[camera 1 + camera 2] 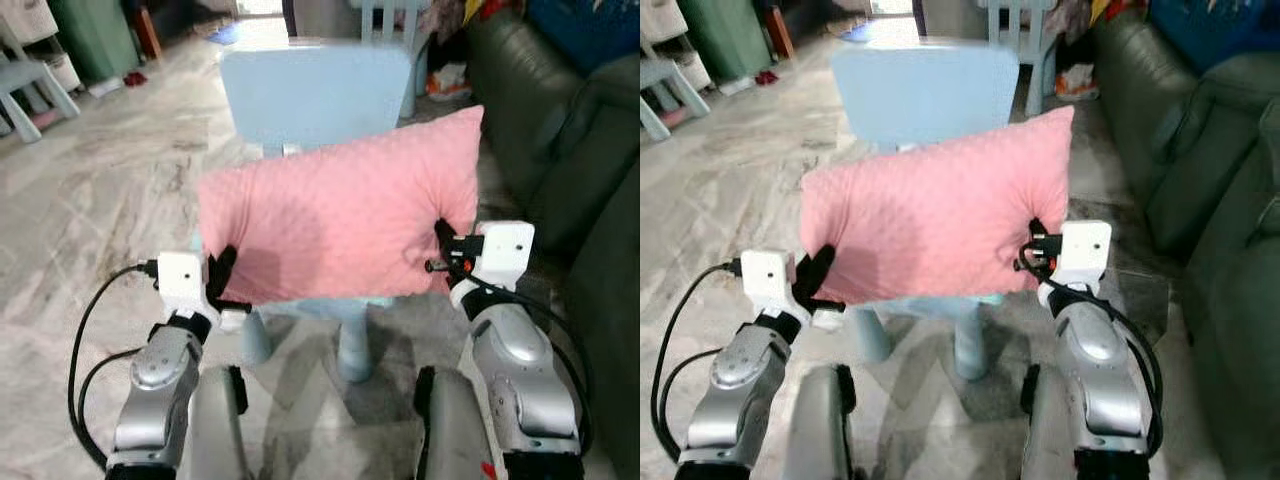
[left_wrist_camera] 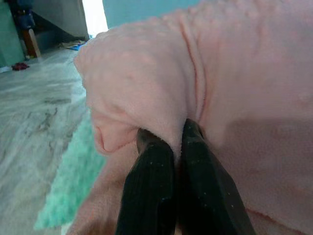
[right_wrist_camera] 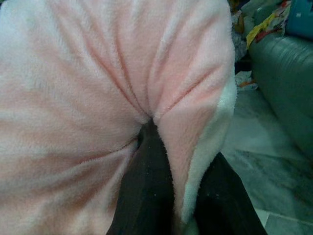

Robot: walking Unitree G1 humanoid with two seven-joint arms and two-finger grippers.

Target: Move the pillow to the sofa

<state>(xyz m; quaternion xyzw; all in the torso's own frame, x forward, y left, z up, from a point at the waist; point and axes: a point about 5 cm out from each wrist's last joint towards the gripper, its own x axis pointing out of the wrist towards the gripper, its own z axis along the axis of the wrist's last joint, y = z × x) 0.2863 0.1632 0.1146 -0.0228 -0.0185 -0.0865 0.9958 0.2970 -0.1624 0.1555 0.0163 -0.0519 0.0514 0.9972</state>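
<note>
A pink dimpled pillow (image 1: pixel 340 215) hangs in the air between my two arms, above the seat of a small light-blue chair (image 1: pixel 315 95). My left gripper (image 1: pixel 222 275) is shut on the pillow's lower left corner; in the left wrist view its black fingers (image 2: pixel 151 186) pinch a fold of pink fabric (image 2: pixel 234 73). At the pillow's right edge my right gripper (image 1: pixel 442 242) is shut on it, the cloth (image 3: pixel 98 73) bunching between its fingers (image 3: pixel 146 181). The dark green sofa (image 1: pixel 590 160) stands to my right.
The chair's pale legs (image 1: pixel 355 350) stand just ahead of my body on the marble floor (image 1: pixel 90 200). Another light chair (image 1: pixel 20 85) and a green cabinet (image 1: pixel 95 35) are at the far left. Clutter (image 1: pixel 450 80) lies by the sofa's far end.
</note>
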